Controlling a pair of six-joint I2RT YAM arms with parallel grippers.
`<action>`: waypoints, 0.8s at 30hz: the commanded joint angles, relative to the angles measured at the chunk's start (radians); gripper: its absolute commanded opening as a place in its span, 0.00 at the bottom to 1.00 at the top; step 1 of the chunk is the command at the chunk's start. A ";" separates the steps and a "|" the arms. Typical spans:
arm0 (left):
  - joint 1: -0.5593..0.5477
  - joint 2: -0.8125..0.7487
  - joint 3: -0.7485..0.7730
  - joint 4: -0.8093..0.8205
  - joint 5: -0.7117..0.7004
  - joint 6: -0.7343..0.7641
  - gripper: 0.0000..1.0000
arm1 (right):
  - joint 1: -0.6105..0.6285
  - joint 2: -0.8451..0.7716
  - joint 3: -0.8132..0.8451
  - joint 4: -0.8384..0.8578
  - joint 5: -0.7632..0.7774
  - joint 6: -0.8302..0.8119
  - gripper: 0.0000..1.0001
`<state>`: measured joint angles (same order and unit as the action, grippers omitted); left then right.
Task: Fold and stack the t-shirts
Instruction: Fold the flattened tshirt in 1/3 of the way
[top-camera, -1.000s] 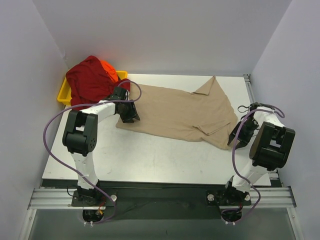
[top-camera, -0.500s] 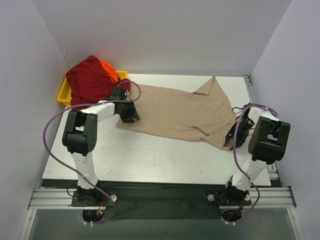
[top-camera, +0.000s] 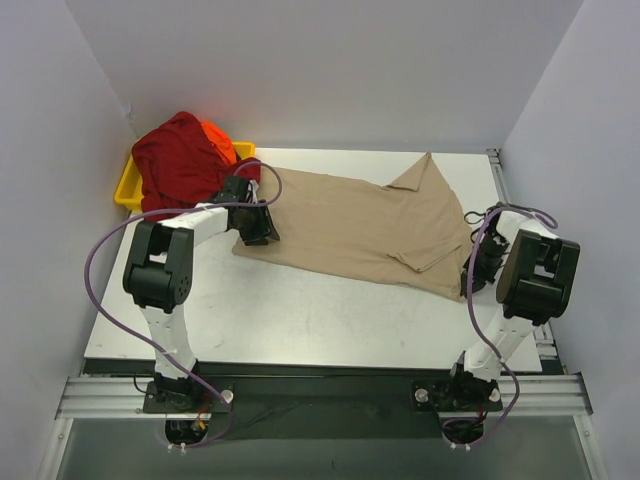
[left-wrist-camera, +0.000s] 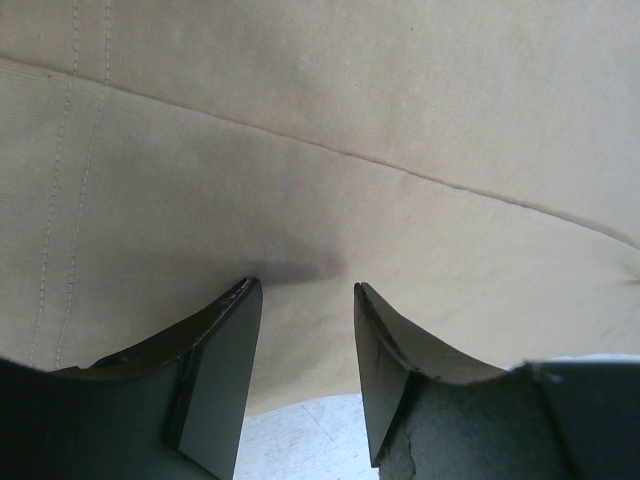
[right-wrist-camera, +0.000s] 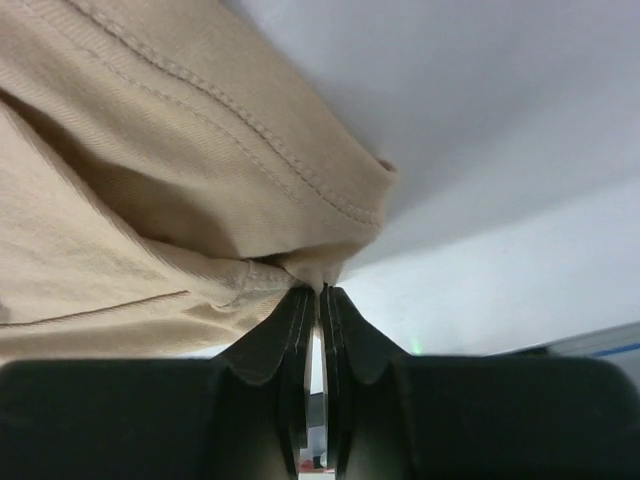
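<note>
The tan t-shirt (top-camera: 370, 225) lies spread across the middle and right of the table. My left gripper (top-camera: 258, 228) is at its left edge. In the left wrist view the left gripper (left-wrist-camera: 305, 290) is open, with its fingertips (left-wrist-camera: 245, 295) against the tan cloth (left-wrist-camera: 330, 130) and holding nothing. My right gripper (top-camera: 472, 272) is at the shirt's near right corner. In the right wrist view it (right-wrist-camera: 322, 290) is shut on a bunched hem of the tan shirt (right-wrist-camera: 150, 170). The dark red t-shirt (top-camera: 178, 165) and the orange t-shirt (top-camera: 218, 140) lie heaped at the back left.
The yellow tray (top-camera: 128, 190) holds the red and orange shirts at the table's back left corner. Purple cables loop from both arms. White walls stand close on the left, back and right. Bare white tabletop (top-camera: 300, 310) lies in front of the tan shirt.
My right arm has swung in a little at the tan shirt's near right corner, and the corner has shifted slightly. The left arm has not moved.
</note>
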<state>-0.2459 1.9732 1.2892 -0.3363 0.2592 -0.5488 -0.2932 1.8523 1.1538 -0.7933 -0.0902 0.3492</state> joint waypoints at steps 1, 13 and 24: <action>0.011 0.032 -0.054 -0.023 -0.109 0.085 0.53 | -0.007 -0.047 0.053 -0.099 0.125 -0.035 0.04; -0.009 -0.014 -0.100 -0.012 -0.127 0.124 0.53 | -0.008 -0.033 0.066 -0.138 0.187 -0.067 0.11; -0.042 -0.115 -0.085 -0.021 -0.115 0.082 0.55 | 0.000 -0.103 0.099 -0.152 0.201 -0.026 0.42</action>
<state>-0.2813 1.9064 1.2140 -0.2955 0.1818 -0.4744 -0.2947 1.8263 1.2106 -0.8803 0.1120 0.3122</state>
